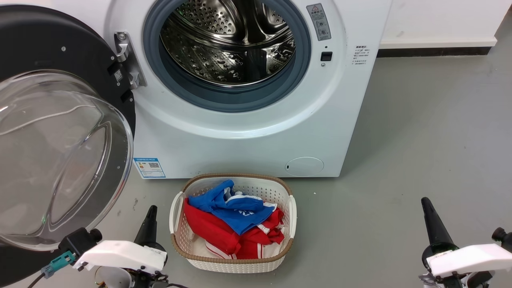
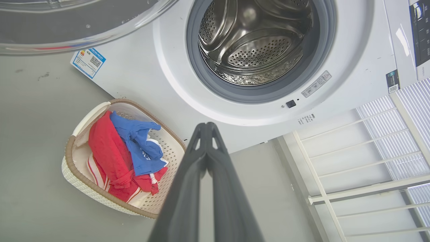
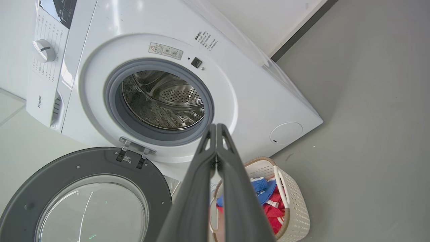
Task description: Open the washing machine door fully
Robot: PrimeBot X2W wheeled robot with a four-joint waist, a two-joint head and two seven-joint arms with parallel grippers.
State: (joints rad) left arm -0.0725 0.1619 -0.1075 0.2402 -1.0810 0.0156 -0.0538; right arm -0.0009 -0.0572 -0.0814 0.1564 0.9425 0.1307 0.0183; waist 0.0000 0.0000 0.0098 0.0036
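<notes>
hanging wide open at the robot's left of the washing machine [image 1: 248, 136], the washing machine door [image 1: 60, 152] sits on its hinge [image 1: 127, 60], clear of the steel drum [image 1: 228, 44]. the right wrist view adds a control dial [image 3: 43, 50]; the left wrist view adds a white rack [image 2: 362, 161] beside the machine. grey floor [image 1: 420, 140], white wall [image 1: 440, 20], dark skirting [image 1: 432, 51]. one washing machine, one basket [image 1: 232, 262] of red and blue cloth [image 1: 240, 216], two grippers: left gripper [image 2: 206, 127] and right gripper [image 3: 216, 127], each with fingers pressed together.
</notes>
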